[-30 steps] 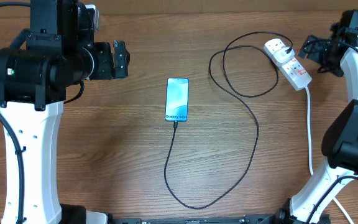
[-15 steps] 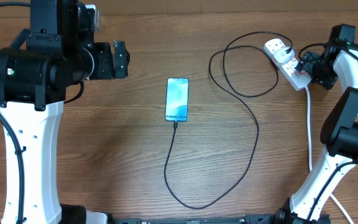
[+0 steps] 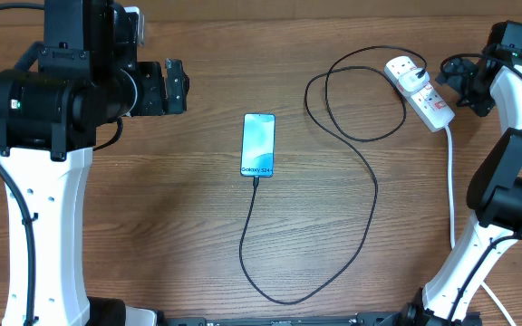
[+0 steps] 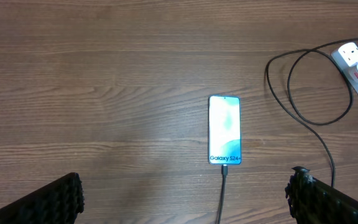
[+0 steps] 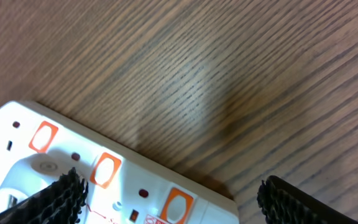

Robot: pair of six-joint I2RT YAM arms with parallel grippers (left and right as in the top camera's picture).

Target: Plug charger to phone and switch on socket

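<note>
From overhead, the slim black-edged phone with a light blue-teal screen lies flat mid-desk, its lettered end toward the robot. The thin black charger cable leaves that end, loops along the near side and coils back to the white elongated power-strip socket at the far right. The socket's thick white cord trails toward the robot. The left claw hangs well apart from all of these, probably parked out of the way. The right claw hovers just beside the socket, probably placed there for the switch.

In the left wrist view, the ribbed fingers sit at the frame's lower corners, spread wide and holding nothing. The cable tip meets the phone's lower edge and looks seated, so the plugging step appears done.

In the right wrist view, the fingers are likewise wide apart and empty. The socket's row of orange-red switches lies close below them. Whether any is on I cannot tell, and pressing one looks like the work that remains.

The brown wood-grain desk is matte and level. Nothing of the room shows beyond it.
</note>
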